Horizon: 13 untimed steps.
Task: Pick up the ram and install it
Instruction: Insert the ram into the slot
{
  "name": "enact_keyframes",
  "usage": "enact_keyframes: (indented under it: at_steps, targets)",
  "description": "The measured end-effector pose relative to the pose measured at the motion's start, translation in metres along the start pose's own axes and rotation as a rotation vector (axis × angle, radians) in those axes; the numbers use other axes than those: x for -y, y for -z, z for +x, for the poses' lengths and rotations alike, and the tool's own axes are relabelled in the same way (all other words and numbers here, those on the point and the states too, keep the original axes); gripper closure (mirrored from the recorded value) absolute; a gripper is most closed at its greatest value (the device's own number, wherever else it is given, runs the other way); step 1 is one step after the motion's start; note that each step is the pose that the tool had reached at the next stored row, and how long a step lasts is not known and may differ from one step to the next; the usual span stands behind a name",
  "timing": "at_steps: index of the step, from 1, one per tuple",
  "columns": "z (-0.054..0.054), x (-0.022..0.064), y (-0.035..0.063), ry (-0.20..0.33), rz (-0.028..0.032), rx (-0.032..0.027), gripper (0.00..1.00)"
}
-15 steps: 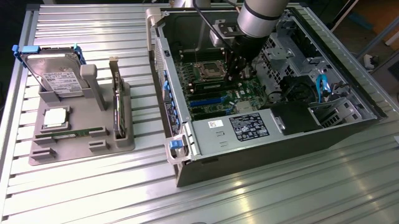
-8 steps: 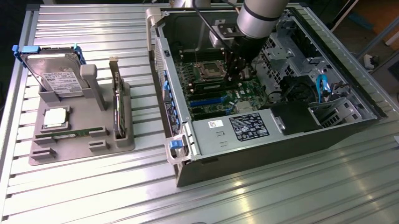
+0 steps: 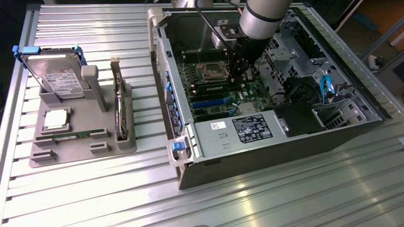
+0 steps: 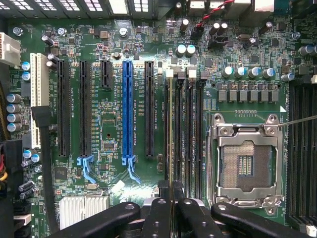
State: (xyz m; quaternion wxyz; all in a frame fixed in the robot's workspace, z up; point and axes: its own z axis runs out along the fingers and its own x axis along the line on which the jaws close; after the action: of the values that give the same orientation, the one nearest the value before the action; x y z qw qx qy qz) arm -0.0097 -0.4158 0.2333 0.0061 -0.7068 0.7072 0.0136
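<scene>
One ram (image 4: 171,129) — edge-on to you, clamped in the gripper's (image 4: 172,199) narrow jaws. Four memory slots (image 4: 188,129) — it aligns with the end one.

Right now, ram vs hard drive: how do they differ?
The ram is a thin stick seen edge-on; the hard drive is a silver box. The ram is clamped in the jaws at the memory slots inside the case; the hard drive leans in the grey tray outside it. Neither lies flat.
</scene>
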Motion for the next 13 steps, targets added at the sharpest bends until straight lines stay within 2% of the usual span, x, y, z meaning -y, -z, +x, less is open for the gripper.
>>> enact_keyframes:
  at_steps: [8, 9, 10, 11, 12, 13]
  targets:
    - [0.0005, -0.0001, -0.0001, 0.000, 0.0001, 0.0004, 0.88]
    - [0.0007, 0.0000, 0.0000, 0.000, 0.0000, 0.0002, 0.87]
    - [0.0007, 0.0000, 0.0000, 0.000, 0.0000, 0.0000, 0.81]
    - [0.0007, 0.0000, 0.0000, 0.000, 0.0000, 0.0000, 0.81]
    - [0.0008, 0.0000, 0.0000, 0.000, 0.0000, 0.0000, 0.75]
    - [0.0007, 0.0000, 0.0000, 0.000, 0.0000, 0.0000, 0.75]
